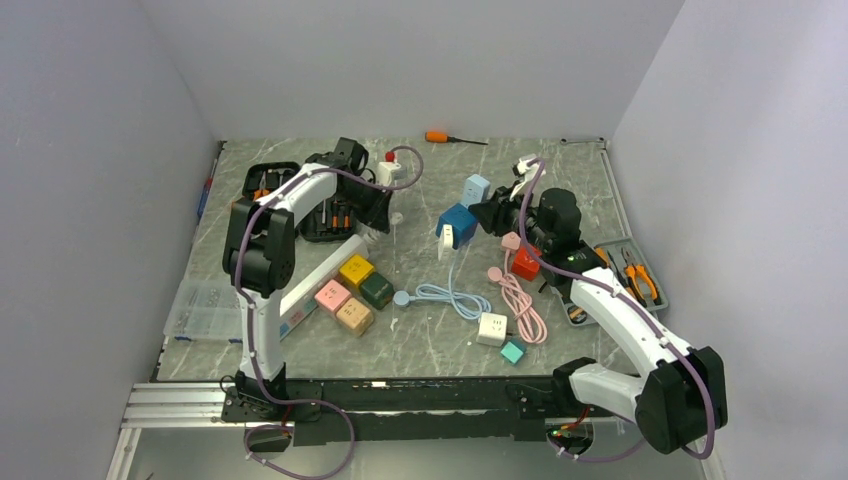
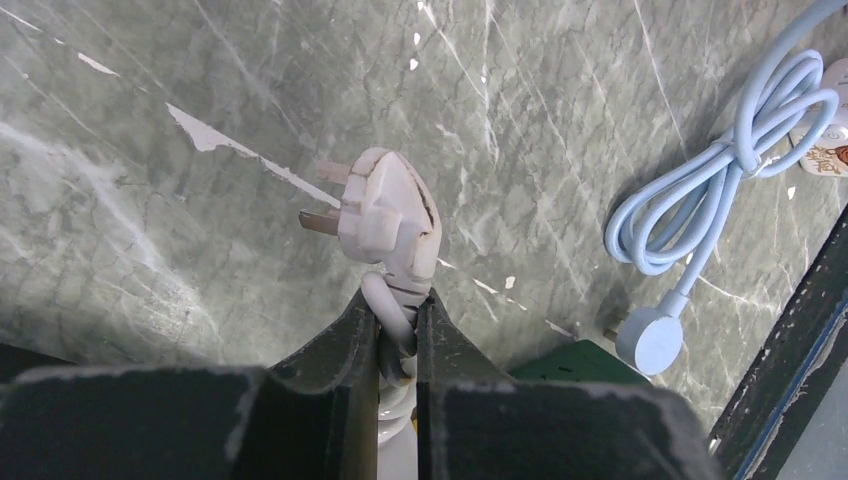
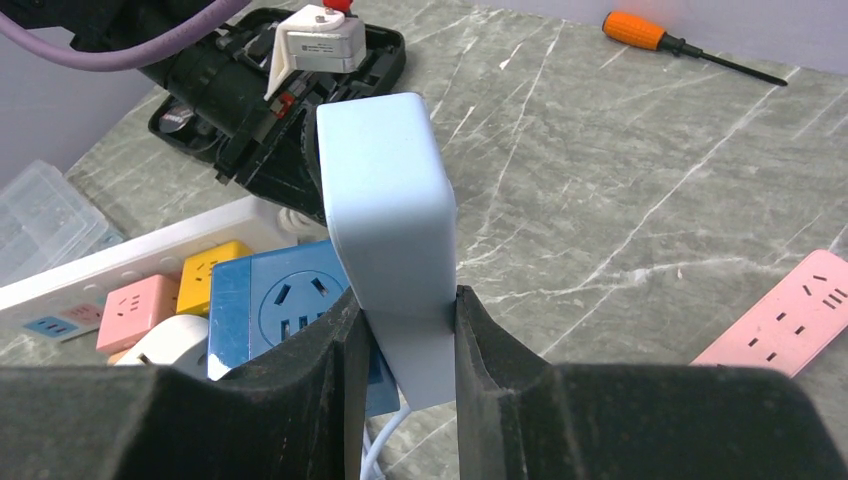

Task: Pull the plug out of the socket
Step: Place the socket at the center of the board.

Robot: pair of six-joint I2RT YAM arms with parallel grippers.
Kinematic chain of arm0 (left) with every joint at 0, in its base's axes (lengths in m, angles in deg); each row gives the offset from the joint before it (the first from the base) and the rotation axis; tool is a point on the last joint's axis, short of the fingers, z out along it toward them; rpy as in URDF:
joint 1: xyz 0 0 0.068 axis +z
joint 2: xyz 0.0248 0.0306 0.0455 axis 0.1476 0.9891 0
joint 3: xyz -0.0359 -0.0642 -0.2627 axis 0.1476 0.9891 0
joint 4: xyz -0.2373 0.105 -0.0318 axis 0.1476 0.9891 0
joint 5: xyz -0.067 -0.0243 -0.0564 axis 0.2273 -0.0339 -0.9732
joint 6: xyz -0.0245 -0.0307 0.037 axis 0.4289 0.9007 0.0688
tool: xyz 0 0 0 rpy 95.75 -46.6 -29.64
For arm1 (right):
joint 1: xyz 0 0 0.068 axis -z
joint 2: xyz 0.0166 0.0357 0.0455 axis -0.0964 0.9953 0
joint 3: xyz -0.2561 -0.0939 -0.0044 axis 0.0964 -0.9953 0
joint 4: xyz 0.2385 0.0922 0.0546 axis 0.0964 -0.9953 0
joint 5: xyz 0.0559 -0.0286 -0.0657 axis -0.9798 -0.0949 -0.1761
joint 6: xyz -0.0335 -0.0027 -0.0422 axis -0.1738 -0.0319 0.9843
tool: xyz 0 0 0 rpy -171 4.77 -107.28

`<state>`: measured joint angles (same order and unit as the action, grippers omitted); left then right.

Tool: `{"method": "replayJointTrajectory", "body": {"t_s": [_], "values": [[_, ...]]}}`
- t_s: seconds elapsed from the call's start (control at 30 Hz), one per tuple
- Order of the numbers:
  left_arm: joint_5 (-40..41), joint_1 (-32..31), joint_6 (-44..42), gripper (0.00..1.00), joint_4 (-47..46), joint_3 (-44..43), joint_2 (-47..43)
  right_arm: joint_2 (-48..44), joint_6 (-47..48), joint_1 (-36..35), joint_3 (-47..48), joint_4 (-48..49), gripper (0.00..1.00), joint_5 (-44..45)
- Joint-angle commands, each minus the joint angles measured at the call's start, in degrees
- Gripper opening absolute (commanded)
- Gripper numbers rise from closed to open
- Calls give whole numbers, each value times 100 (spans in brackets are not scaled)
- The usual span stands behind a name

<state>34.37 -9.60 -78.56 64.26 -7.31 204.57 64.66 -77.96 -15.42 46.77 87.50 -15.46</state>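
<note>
My left gripper (image 2: 397,300) is shut on the cord and strain relief of a white plug (image 2: 385,215). The plug hangs free above the marble table (image 2: 150,150) with its bare metal prongs pointing left and no socket on it. In the top view the left gripper (image 1: 378,207) is at the back left. My right gripper (image 3: 403,310) is shut on a light blue socket block (image 3: 385,190) and holds it upright above a dark blue socket cube (image 3: 270,300). In the top view this block (image 1: 476,188) is apart from the left gripper.
A black tool case (image 1: 290,195) lies behind the left arm. Coloured socket cubes (image 1: 355,285) and a white power strip (image 1: 315,280) lie at left, a light blue coiled cable (image 1: 450,295) in the middle, pink cords (image 1: 522,295) and a tool tray (image 1: 630,275) at right, an orange screwdriver (image 1: 437,137) at the back.
</note>
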Motion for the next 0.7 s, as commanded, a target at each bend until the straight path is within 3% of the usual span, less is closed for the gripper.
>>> {"method": "replayJointTrajectory", "body": {"t_s": [0.0,0.07,0.13,0.17,0.3,0.33,0.4,0.67], "values": [[44,-183,235,15,-64,-79,-210,-246,-165,-28,185,289,0,19],[67,-283,269,22,-131,-12,-191,-252,-154,-31,192,259,0,33],[35,-356,312,52,-169,34,-168,-245,-149,-30,196,208,0,40],[6,-368,355,62,-182,44,-174,-248,-138,-27,201,165,0,41],[-164,-363,203,73,-53,-24,-315,-274,-76,-39,196,14,0,106],[-215,-360,81,96,32,-68,-387,-273,-73,-35,189,0,0,125],[-370,-349,-143,99,228,-139,-626,-269,-86,-32,185,-10,0,147],[-608,-362,-459,99,305,170,-2338,-156,-128,-131,419,-182,0,308]]}}
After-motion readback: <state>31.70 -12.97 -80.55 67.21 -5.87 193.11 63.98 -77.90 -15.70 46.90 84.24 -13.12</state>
